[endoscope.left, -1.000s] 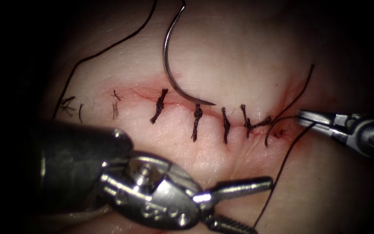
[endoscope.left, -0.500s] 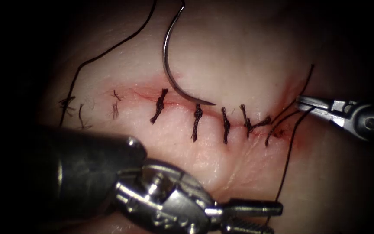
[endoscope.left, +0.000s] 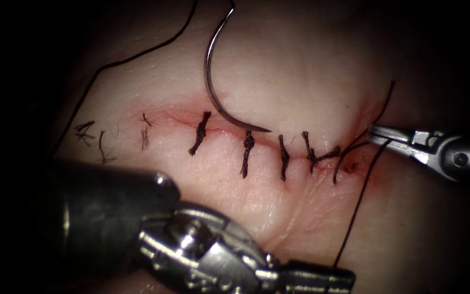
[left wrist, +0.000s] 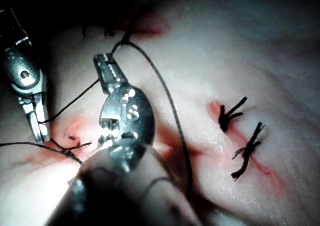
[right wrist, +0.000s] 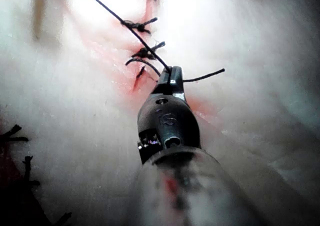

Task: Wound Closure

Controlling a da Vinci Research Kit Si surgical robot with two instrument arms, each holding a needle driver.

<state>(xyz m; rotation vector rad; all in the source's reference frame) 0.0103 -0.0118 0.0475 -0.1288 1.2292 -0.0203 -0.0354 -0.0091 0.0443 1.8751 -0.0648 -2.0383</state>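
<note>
Fingers, right tool (endoscope.left: 376, 133): closed on thread (endoscope.left: 354, 212) at the cut's (endoscope.left: 218, 128) right end. Fingers, left tool (endoscope.left: 322, 277): closed together, holding nothing, low over tissue (endoscope.left: 300, 71). Needle (endoscope.left: 213, 92): free, lying on tissue above the cut, tip near the middle stitch (endoscope.left: 247, 152).

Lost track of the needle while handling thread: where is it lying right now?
In the endoscope view the needle lies free on the tissue above the cut, held by neither tool, its point resting at the cut between the first and second stitches from the left.
</note>
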